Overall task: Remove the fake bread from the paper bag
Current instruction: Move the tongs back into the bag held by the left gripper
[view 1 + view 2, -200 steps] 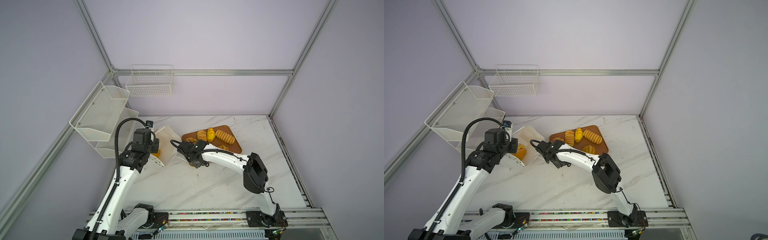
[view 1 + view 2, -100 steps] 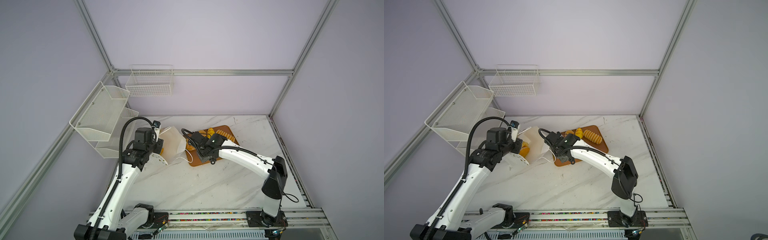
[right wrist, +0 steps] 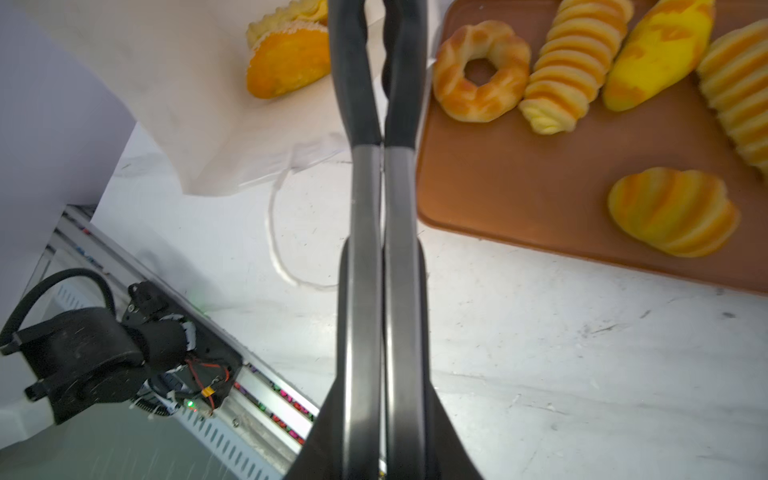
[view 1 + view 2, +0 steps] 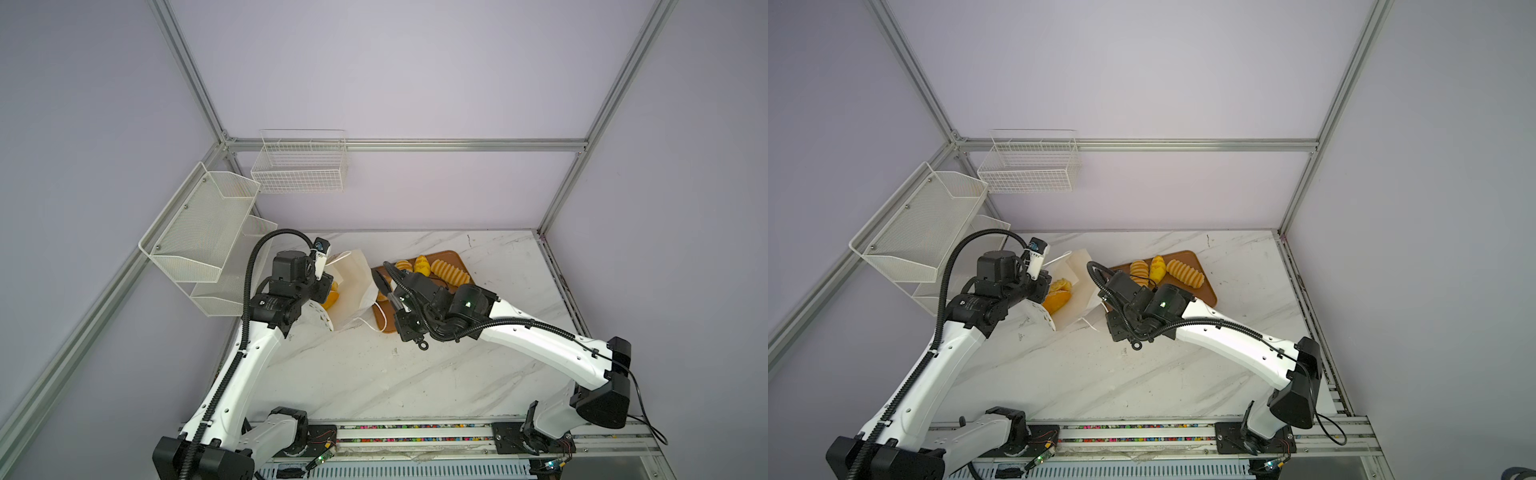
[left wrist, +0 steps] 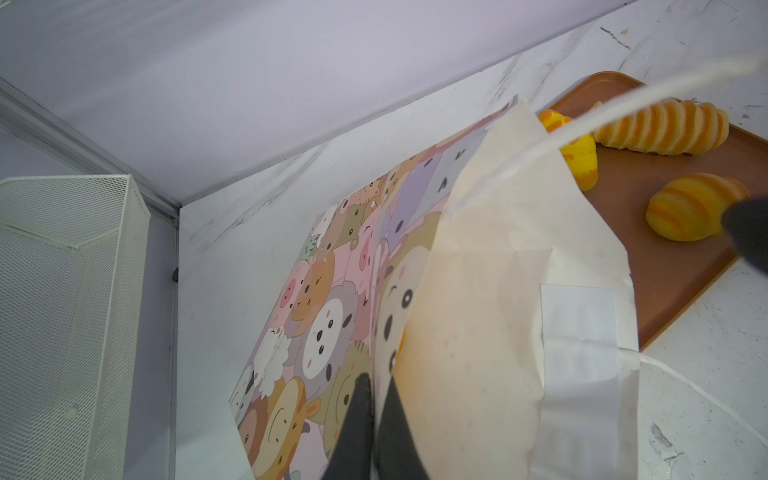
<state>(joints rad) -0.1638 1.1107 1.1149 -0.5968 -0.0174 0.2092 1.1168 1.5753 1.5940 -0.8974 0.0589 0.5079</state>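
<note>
The paper bag [image 4: 353, 286] [image 4: 1077, 299] lies tilted on the marble table, mouth toward the tray. My left gripper [image 5: 372, 382] is shut on its cartoon-printed side wall [image 5: 316, 316]. My right gripper [image 3: 376, 12] [image 4: 379, 283] is clear of the opposite rim of the bag [image 3: 199, 83], beside the tray. Two pieces of fake bread [image 4: 1057, 297] [image 3: 286, 62] lie inside the bag. Several others rest on the orange-brown tray [image 3: 519, 174] [image 4: 384, 322], among them a ring doughnut [image 3: 482, 70] and a long ridged roll [image 4: 450, 272].
White mesh shelves [image 4: 199, 224] [image 5: 62, 291] hang on the left wall close to my left arm. A wire basket [image 4: 301, 166] hangs on the back wall. One cord handle [image 3: 278, 249] trails on the table. The mounting rail [image 4: 415, 428] runs along the front edge.
My right gripper has closed further and moved up, with its arm stretching out. The bag's mouth has risen and widened. My left gripper kept its hold.
</note>
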